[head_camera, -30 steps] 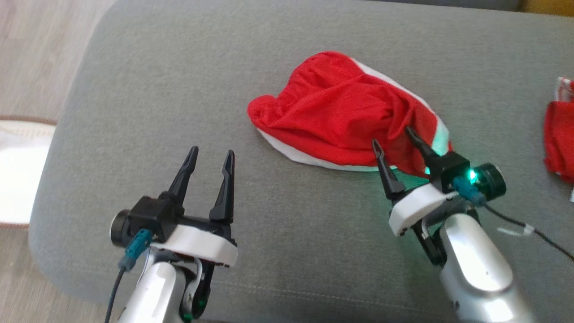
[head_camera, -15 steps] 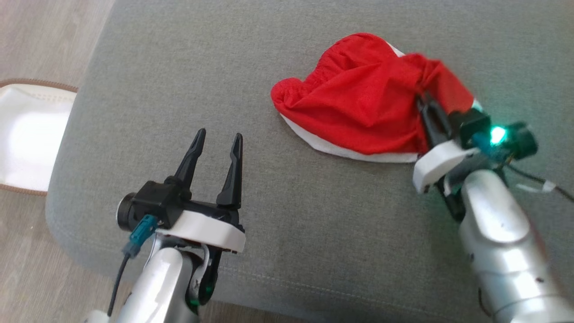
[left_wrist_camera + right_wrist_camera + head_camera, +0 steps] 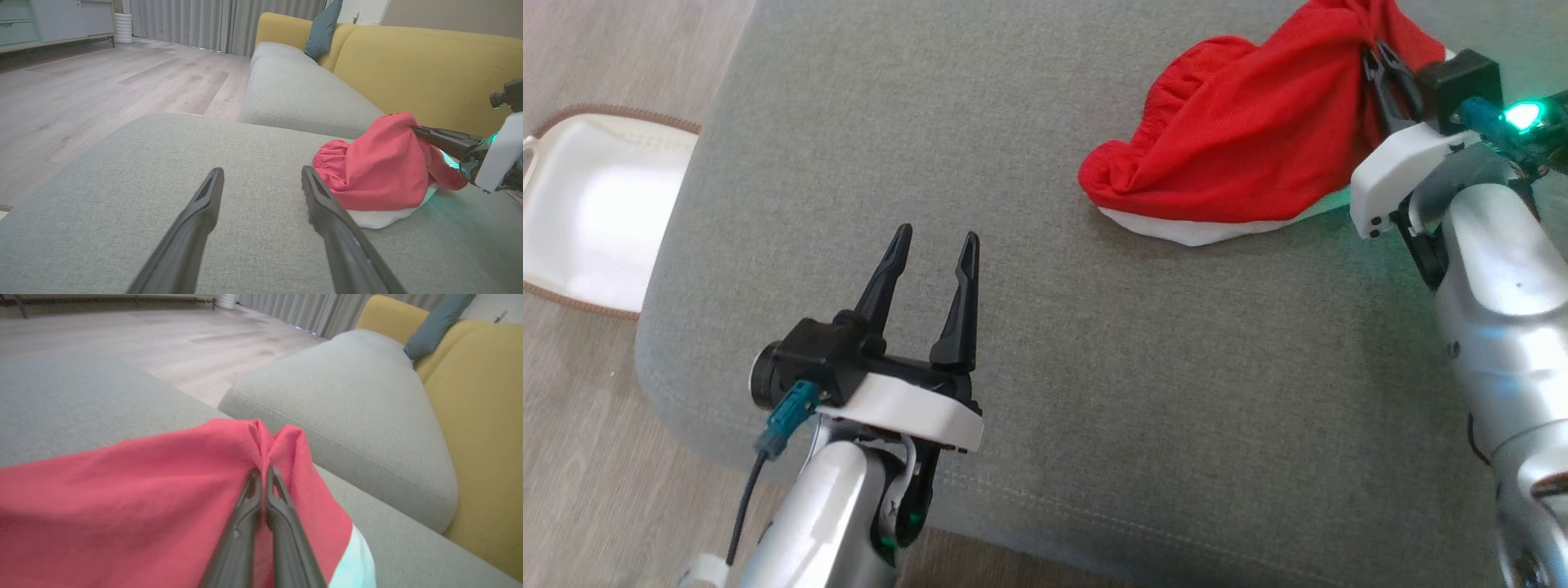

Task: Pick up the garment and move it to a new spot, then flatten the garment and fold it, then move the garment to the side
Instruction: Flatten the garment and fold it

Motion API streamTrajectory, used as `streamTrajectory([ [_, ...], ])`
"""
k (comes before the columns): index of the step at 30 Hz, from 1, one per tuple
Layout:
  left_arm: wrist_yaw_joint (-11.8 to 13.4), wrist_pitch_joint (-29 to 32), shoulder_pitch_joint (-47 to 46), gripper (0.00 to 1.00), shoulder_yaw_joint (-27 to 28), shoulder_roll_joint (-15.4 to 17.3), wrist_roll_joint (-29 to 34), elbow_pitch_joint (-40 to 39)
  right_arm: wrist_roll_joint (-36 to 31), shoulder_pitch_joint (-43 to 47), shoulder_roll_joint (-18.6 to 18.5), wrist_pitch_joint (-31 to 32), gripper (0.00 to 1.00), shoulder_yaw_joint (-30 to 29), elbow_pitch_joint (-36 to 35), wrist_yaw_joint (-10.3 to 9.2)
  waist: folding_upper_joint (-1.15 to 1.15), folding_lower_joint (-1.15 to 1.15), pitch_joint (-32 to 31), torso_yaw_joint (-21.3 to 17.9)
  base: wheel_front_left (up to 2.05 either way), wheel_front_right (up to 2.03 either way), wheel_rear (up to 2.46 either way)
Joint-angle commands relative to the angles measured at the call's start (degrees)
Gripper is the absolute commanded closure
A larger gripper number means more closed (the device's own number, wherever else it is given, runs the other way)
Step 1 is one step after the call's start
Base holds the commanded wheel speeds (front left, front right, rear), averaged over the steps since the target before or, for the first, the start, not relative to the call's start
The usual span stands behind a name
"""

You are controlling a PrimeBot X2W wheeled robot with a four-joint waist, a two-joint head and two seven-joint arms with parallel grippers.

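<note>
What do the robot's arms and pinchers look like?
Both arms are shiny silver, like the left forearm, with a white wrist band. The left gripper and right gripper have two long, pointed black fingers each. A teal plug with a dark cable sits on the left wrist; a green light glows on the right.

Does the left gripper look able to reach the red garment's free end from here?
Probably yes. The left gripper is open, and bare grey cushion lies between it and the red garment, whose far end the right gripper pinches.
</note>
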Motion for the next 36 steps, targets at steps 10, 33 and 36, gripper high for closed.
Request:
streamTrajectory([
  [10, 0.66, -0.3, -2.43, 0.0, 2.04, 0.24, -0.41, -1.56, 3.44, -7.96, -0.2, -1.26, 0.0, 3.29, 9.43, 0.37, 0.0, 0.0, 0.11, -1.13, 0.0, 0.0, 0.0],
  [33, -0.7, -0.3, 0.62, 0.0, 7.76, 0.24, 2.71, -3.04, 15.93, 20.47, 4.88, -6.17, 0.0, -4.68, -21.55, 0.37, 0.0, 0.0, -8.47, -15.2, 0.0, 0.0, 0.0],
  [36, -0.97, -0.3, 0.92, 0.0, 7.75, 0.24, 3.0, -2.93, 15.24, 27.16, 7.32, -6.17, 0.0, -6.71, -26.57, 0.37, 0.0, 0.0, -8.88, -16.16, 0.0, 0.0, 0.0],
])
